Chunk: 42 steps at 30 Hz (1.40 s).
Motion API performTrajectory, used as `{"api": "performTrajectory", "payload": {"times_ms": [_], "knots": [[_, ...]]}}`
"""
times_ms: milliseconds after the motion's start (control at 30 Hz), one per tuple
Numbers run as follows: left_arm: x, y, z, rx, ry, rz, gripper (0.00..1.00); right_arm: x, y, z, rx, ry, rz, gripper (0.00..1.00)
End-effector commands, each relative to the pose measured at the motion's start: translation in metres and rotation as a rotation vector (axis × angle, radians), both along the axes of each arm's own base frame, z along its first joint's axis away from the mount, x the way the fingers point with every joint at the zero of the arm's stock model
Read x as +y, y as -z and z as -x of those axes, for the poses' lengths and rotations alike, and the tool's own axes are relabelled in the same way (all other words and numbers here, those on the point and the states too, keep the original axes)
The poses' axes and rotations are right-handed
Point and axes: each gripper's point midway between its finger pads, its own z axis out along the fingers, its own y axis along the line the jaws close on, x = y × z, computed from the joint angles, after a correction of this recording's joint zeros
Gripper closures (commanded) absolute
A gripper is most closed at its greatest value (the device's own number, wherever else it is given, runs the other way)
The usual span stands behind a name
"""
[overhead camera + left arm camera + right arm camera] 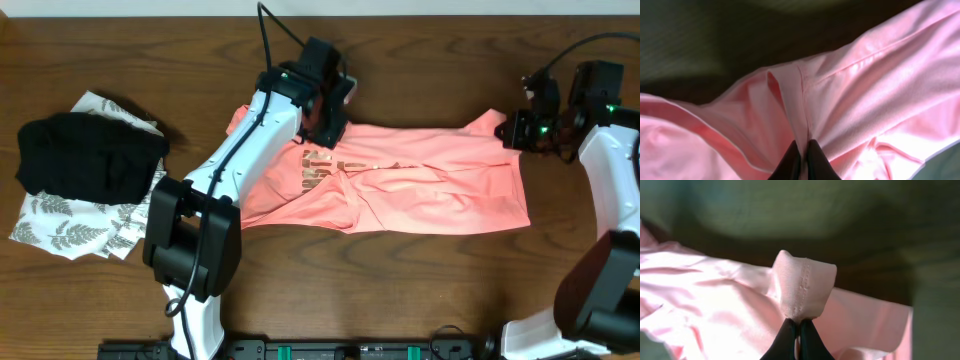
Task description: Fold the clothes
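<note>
A salmon-pink T-shirt is spread out across the middle of a dark brown wooden table. It is stretched from side to side in the overhead view, and some creases are seen in the thin cloth. Bronze lettering is shown on the chest, partly hidden under the left arm. The left gripper is closed on a pinch of the pink cloth at the far edge of the shirt, right beside a seam. The right gripper is closed on the far corner at the other end, where a small folded bit of hem is held up above the wood. Off to the side of the shirt, a black folded garment is laid on top of a white garment with grey leaf print.
</note>
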Motion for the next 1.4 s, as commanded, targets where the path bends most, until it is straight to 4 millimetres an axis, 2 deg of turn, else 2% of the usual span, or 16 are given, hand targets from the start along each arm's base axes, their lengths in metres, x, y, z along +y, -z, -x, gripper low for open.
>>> {"api": "performTrajectory", "payload": {"times_ms": [0, 133, 267, 400, 633, 667, 800, 833, 867, 900, 1000, 1100, 1233, 1267, 1300, 1367], "knots": [[0.001, 0.0, 0.011, 0.036, -0.007, -0.024, 0.94, 0.016, -0.007, 0.013, 0.022, -0.042, -0.022, 0.99], [0.003, 0.004, 0.032, 0.121, -0.027, -0.049, 0.92, 0.016, 0.004, 0.038, 0.149, -0.031, 0.011, 0.99], [0.004, 0.006, 0.05, 0.187, -0.05, -0.078, 0.85, -0.007, 0.015, 0.055, 0.26, 0.08, 0.126, 0.99], [0.007, 0.007, 0.065, 0.236, -0.037, -0.108, 0.83, -0.028, 0.021, 0.068, 0.341, 0.182, 0.224, 0.99], [0.01, 0.007, 0.073, 0.269, -0.039, -0.126, 0.83, -0.038, 0.023, 0.083, 0.402, 0.207, 0.289, 0.97], [0.01, 0.007, 0.073, 0.271, -0.048, -0.126, 0.83, -0.043, 0.023, 0.085, 0.413, 0.224, 0.319, 0.93], [0.01, 0.007, 0.073, 0.278, -0.085, -0.124, 0.74, -0.065, 0.022, 0.093, 0.447, 0.337, 0.426, 0.53], [0.01, 0.007, 0.073, 0.277, -0.085, -0.123, 0.71, -0.069, 0.021, 0.094, 0.451, 0.362, 0.441, 0.37], [0.009, 0.007, 0.073, 0.276, -0.085, -0.122, 0.68, -0.073, 0.021, 0.095, 0.453, 0.385, 0.451, 0.3], [0.009, 0.007, 0.072, 0.273, -0.085, -0.121, 0.65, -0.074, 0.021, 0.095, 0.454, 0.396, 0.45, 0.27], [0.007, 0.007, 0.068, 0.258, -0.086, -0.111, 0.64, -0.077, 0.021, 0.095, 0.456, 0.444, 0.429, 0.2], [0.005, 0.007, 0.064, 0.244, -0.091, -0.101, 0.59, -0.07, 0.026, 0.093, 0.463, 0.436, 0.355, 0.12], [0.0, 0.006, 0.063, 0.245, -0.087, -0.076, 0.55, -0.07, 0.042, 0.085, 0.468, 0.404, 0.245, 0.05], [-0.001, 0.006, 0.063, 0.245, -0.086, -0.072, 0.52, -0.073, 0.047, 0.083, 0.471, 0.399, 0.221, 0.04], [-0.001, 0.006, 0.063, 0.245, -0.086, -0.072, 0.44, -0.076, 0.054, 0.081, 0.475, 0.393, 0.2, 0.03], [-0.001, 0.006, 0.064, 0.246, -0.086, -0.072, 0.41, -0.077, 0.067, 0.077, 0.48, 0.362, 0.143, 0.04]]}}
